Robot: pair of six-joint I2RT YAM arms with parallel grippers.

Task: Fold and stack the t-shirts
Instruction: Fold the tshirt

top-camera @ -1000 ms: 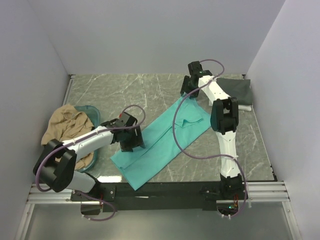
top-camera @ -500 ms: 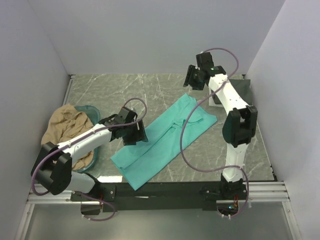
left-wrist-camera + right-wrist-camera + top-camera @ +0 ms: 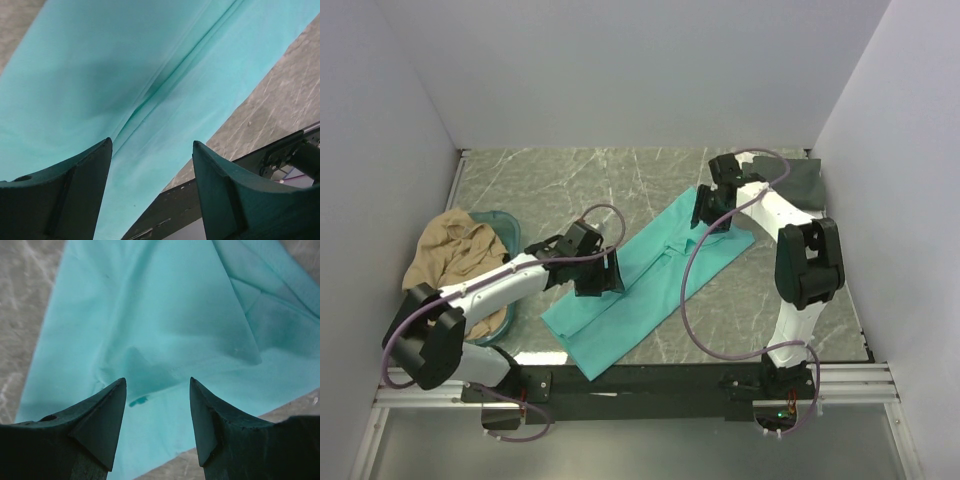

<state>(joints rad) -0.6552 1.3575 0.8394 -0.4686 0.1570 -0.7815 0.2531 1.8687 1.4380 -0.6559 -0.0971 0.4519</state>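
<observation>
A teal-green t-shirt [image 3: 640, 285] lies as a long folded strip diagonally across the table's middle; it fills the left wrist view [image 3: 100, 75] and the right wrist view [image 3: 165, 315]. My left gripper [image 3: 610, 277] is open and empty just above the strip's middle [image 3: 152, 145]. My right gripper [image 3: 705, 212] is open and empty over the strip's far end, near a folded sleeve [image 3: 157, 382]. A tan t-shirt [image 3: 455, 255] is heaped in the basket at the left. A dark grey t-shirt [image 3: 798, 180] lies folded at the far right. A white t-shirt shows under it.
A teal translucent basket [image 3: 505, 225] stands at the left under the tan shirt. Grey walls close in the table on three sides. The black front rail [image 3: 650, 380] runs along the near edge, just below the strip's near end.
My right gripper has swung from above the far edge to over the shirt's far end. My left gripper has shifted right over the strip's middle. The shirt lies as before.
</observation>
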